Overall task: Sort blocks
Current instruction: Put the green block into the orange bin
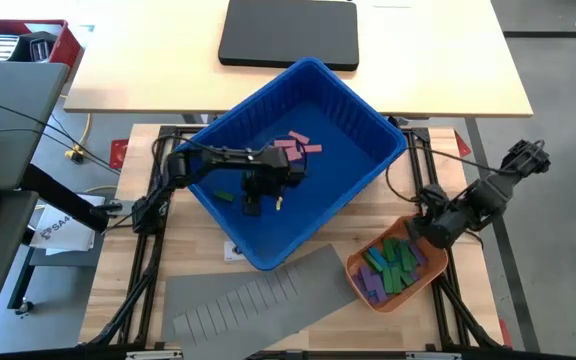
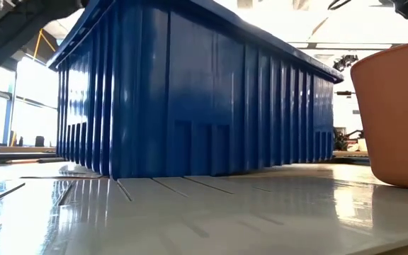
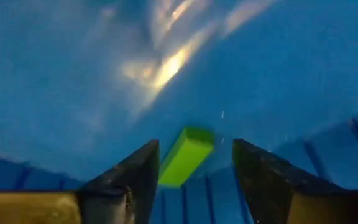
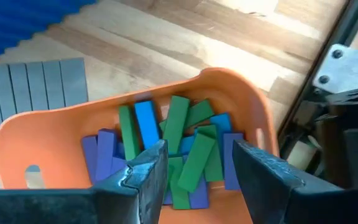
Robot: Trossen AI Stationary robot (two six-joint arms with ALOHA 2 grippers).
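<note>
My left gripper [image 1: 260, 200] reaches down into the blue bin [image 1: 358, 120] and stands open [image 3: 194, 146]. A green block [image 3: 185, 155] shows just beyond its fingertips, in the gap between them, over the bin floor. Whether that block lies on the floor I cannot tell. Pink blocks [image 1: 293, 148] lie on the bin floor. My right gripper [image 1: 430, 228] hangs open [image 4: 199, 149] over the orange tray [image 4: 229, 87], with nothing between its fingers. Several green, blue and purple blocks [image 4: 179, 143] lie piled in the tray.
A grey slotted sheet [image 1: 258, 290] lies flat at the table's near side, beside the tray, and fills the foreground of the low view [image 2: 190, 212]. The bin's tall walls [image 2: 190, 92] surround my left gripper. A black pad [image 1: 288, 35] lies on the far table.
</note>
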